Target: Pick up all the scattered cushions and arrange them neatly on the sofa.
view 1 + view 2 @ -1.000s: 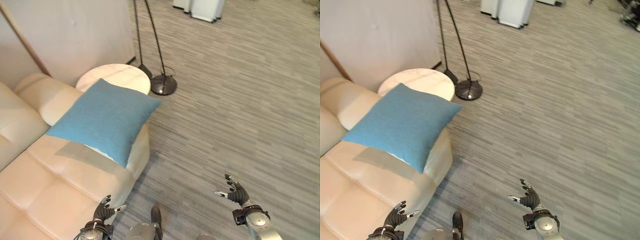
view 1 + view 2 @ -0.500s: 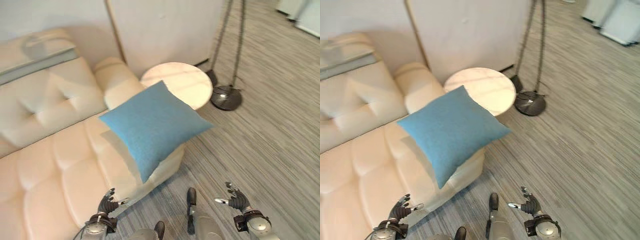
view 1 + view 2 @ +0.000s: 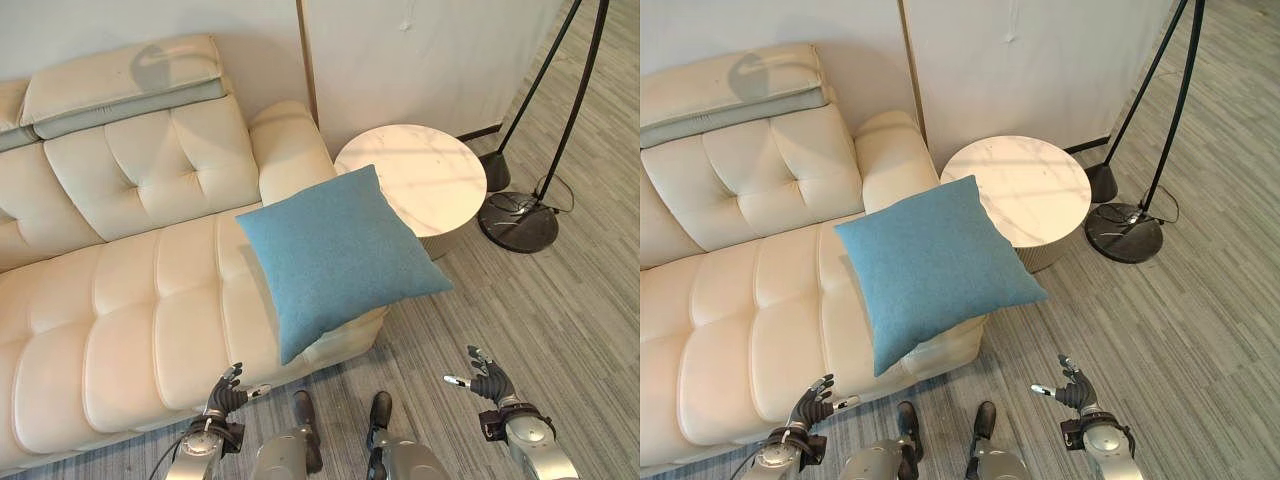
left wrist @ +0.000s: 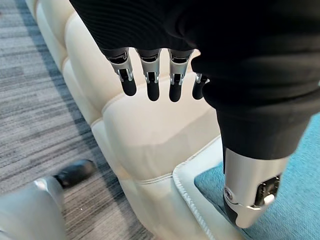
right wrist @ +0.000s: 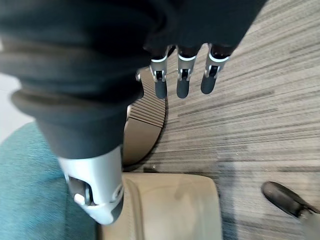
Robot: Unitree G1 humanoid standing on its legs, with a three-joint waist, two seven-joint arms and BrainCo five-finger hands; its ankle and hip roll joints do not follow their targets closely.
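A blue cushion [image 3: 338,257] lies on the right end of the cream sofa [image 3: 120,300], and one corner hangs out over the edge next to a round white table [image 3: 412,178]. The left hand [image 3: 228,393] is low down near the front of the sofa, and its fingers are spread with nothing in them. The right hand [image 3: 487,382] is over the grey floor [image 3: 560,300] on the right, and its fingers are straight and hold nothing too.

Right hand [image 5: 100,75]: dark ribbed cover across the near part of the view, fingers [image 5: 182,82] straight and spread in a row, thumb [image 5: 95,192] apart from them, holding nothing. Past the fingers, grey striped floor [image 5: 260,115]. A ribbed-sided round table [image 5: 146,125] stands on it, just beside the cream sofa end [image 5: 170,207]. Blue cushion [image 5: 30,190] lies against the sofa, beside the thumb.
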